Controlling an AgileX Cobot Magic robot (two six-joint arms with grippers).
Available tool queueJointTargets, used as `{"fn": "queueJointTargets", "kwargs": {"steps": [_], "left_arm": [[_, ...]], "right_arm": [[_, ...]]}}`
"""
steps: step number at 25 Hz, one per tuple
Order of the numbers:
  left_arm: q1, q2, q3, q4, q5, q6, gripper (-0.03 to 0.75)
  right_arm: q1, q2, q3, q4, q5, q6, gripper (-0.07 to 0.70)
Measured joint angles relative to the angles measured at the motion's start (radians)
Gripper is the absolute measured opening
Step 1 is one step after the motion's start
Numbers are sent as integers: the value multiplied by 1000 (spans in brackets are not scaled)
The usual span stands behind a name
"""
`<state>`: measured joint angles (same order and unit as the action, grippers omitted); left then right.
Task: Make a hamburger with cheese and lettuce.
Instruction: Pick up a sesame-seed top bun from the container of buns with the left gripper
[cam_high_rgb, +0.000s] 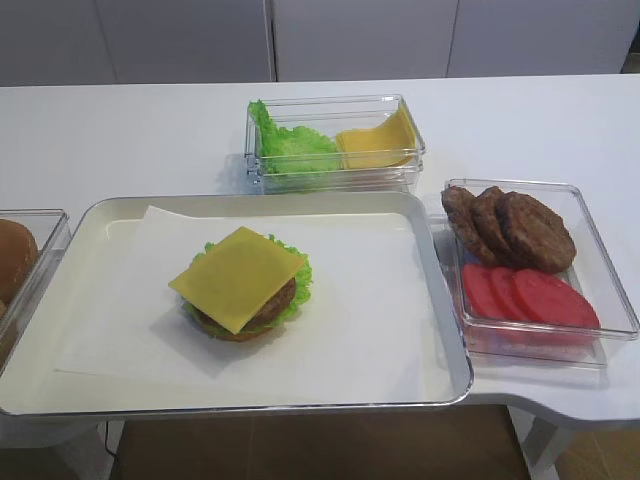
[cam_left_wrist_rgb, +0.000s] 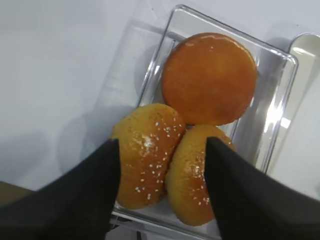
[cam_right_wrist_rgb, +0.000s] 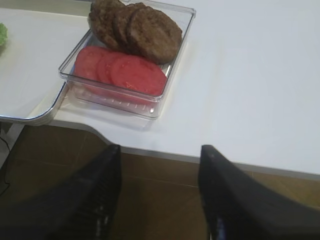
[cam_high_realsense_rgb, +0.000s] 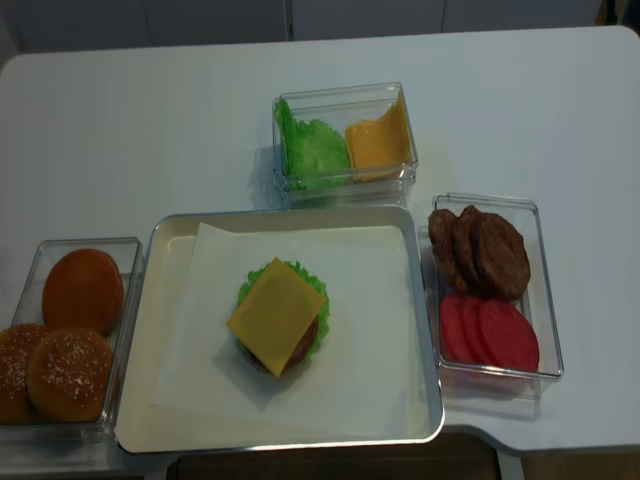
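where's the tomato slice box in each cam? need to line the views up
Exterior high: tomato slices at right, front half of the clear box, beside the tray.
Realsense: tomato slices lower right, same box.
Right wrist: tomato slices upper left of centre, above the left claw.
Left wrist: not in it; only buns.
Shared landmark: the dark patties behind the slices.

Smooth matt cheese sits on a patty above white paper lining a shiny metal-rimmed tray; clear glossy plastic boxes; buns gleam, patties look rough.
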<state>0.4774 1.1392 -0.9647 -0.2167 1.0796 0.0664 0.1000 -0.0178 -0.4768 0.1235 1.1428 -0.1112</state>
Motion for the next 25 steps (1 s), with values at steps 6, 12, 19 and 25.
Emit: {"fn": "queueJointTargets", "kwargs": {"steps": [6,12,19,25], "left_arm": [[0,1,0,-10,13,10,384],[0,9,0,11,80,99,381],[0,84,0,88,102,311,380],[0,211,0,55,119,348,387]], "right_arm": [[0,0,0,0,0,0,376],[0,0,0,0,0,0,376],[0,0,0,0,0,0,375],[0,0,0,0,0,-4,361]]}}
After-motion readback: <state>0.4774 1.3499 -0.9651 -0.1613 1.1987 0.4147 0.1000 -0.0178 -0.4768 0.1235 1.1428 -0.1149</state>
